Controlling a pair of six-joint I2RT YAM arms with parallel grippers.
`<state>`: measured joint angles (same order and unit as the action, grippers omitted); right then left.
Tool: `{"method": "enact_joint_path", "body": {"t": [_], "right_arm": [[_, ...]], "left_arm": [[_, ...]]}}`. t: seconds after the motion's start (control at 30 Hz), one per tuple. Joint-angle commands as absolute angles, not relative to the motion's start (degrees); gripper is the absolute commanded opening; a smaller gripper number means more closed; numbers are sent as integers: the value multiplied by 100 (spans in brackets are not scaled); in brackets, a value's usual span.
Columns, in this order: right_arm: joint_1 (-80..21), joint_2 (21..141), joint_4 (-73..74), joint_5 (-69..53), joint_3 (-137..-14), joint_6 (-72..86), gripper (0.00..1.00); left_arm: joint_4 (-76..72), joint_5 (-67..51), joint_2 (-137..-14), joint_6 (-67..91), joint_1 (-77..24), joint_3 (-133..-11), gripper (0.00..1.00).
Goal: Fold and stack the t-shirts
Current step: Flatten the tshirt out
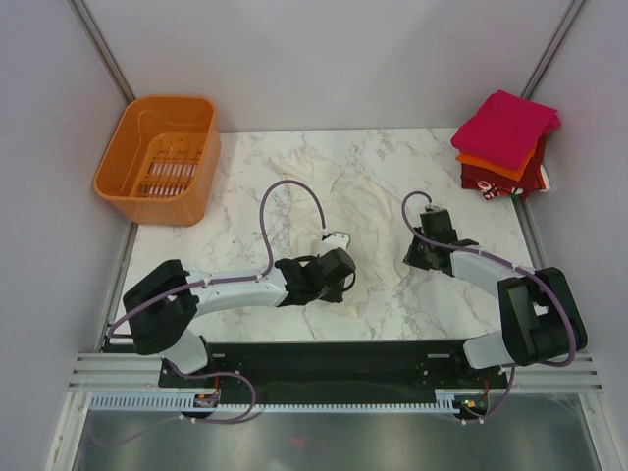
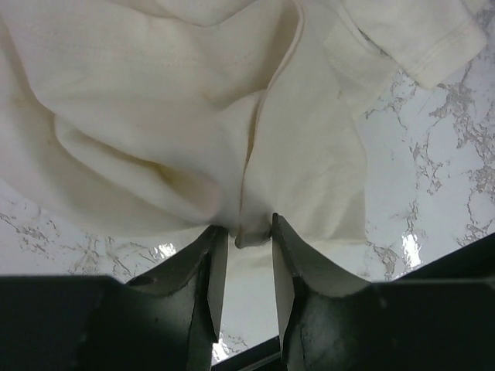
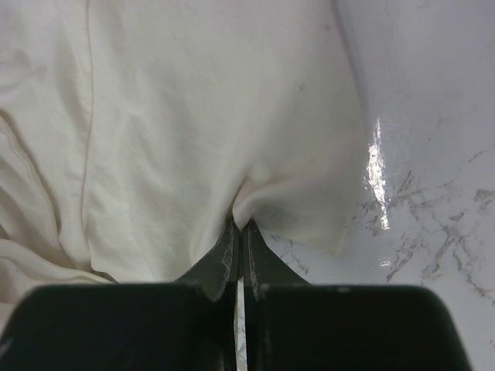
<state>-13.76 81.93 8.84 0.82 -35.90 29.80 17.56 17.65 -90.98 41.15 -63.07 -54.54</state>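
Observation:
The cream-white t-shirt lies crumpled across the middle of the marble table. My left gripper is at the shirt's near edge. In the left wrist view its jaws are narrowed onto a bunched hem of the shirt, with creases running to the tips. My right gripper is at the shirt's right edge. In the right wrist view it is pinched shut on a fold of the shirt. A folded magenta-pink shirt tops an orange one and a dark red one at the far right.
An orange slotted basket stands at the far left corner, on the marble. Grey walls enclose the table on three sides. The black base rail runs along the near edge.

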Motion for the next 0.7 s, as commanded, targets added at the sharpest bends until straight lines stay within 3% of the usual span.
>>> {"method": "enact_joint_path", "body": {"t": [0.0,0.07,0.13,0.17,0.67], "right_arm": [[-1380,8323,1055,9,-3437,2936,0],[-1380,8323,1055,9,-3437,2936,0],[-1380,8323,1055,9,-3437,2936,0],[-1380,8332,1046,9,-3437,2936,0],[-1380,8323,1037,18,-3428,2927,0]], "left_arm": [[1819,2144,-8772,4298,-6495,-5748,37],[2064,2320,-8754,4359,-6556,-5835,44],[2346,2434,-8737,4386,-6644,-5915,57],[2390,2452,-8719,4429,-6679,-5924,57],[2487,2487,-9114,4447,-6741,-6213,45]]}}
